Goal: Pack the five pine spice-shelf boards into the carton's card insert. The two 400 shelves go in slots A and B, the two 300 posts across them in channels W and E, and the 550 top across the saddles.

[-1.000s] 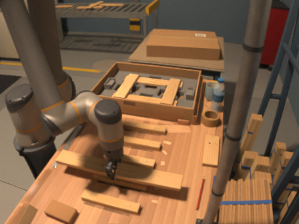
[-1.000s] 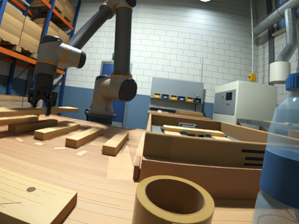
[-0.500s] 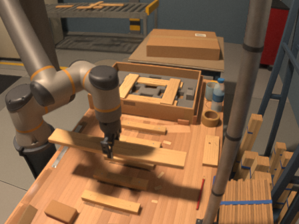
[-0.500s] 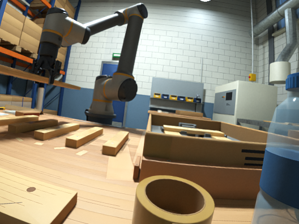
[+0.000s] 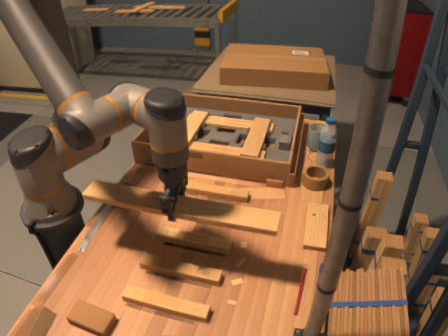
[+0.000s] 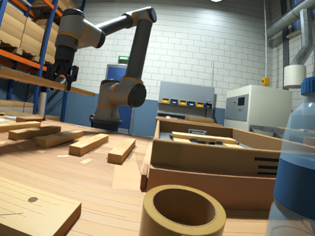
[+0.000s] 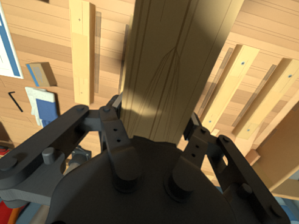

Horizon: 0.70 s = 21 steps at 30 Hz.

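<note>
My gripper (image 5: 170, 205) (image 6: 61, 75) (image 7: 155, 118) hangs above the middle of the workbench, well clear of its surface. The long pine top board (image 5: 180, 207) (image 6: 35, 80) (image 7: 173, 54) stretches level to either side of it, lifted off the bench. Beyond it the open carton (image 5: 225, 140) (image 6: 214, 160) sits at the far end of the bench, and its dark insert carries two shelves with two posts (image 5: 256, 137) laid across them in a square. My gripper is closed on the top board near its middle.
Several loose pine blocks (image 5: 166, 303) (image 6: 88, 144) lie on the bench beneath and in front of the lifted board. A tape roll (image 5: 315, 177) (image 6: 182, 212) and a bottle (image 5: 326, 140) stand right of the carton. A grey pillar (image 5: 360, 143) rises at the bench's right edge.
</note>
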Each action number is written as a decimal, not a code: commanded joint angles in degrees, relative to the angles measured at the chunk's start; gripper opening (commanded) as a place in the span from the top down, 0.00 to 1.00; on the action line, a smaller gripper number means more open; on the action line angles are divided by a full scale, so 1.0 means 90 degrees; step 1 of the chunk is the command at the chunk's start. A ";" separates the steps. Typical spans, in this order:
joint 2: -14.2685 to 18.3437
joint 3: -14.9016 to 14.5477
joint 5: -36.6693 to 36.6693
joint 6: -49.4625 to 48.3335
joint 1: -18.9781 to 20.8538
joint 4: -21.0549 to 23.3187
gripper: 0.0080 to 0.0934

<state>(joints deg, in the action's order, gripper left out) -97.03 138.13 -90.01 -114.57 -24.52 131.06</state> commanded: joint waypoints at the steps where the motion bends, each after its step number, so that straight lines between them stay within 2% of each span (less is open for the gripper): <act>1: -0.0023 0.0007 0.0002 0.0124 0.0133 0.0001 1.00; 6: -0.0075 0.0046 0.0003 0.0958 0.0968 -0.0010 1.00; 12: 0.0072 -0.0077 0.0002 0.2318 0.2328 0.0015 1.00; 16: 0.0339 -0.0310 0.0002 0.3324 0.3332 0.0049 1.00; 21: 0.0814 -0.0764 0.0001 0.4511 0.4515 0.0070 1.00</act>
<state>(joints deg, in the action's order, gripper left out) -89.63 131.30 -89.99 -73.66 16.42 131.67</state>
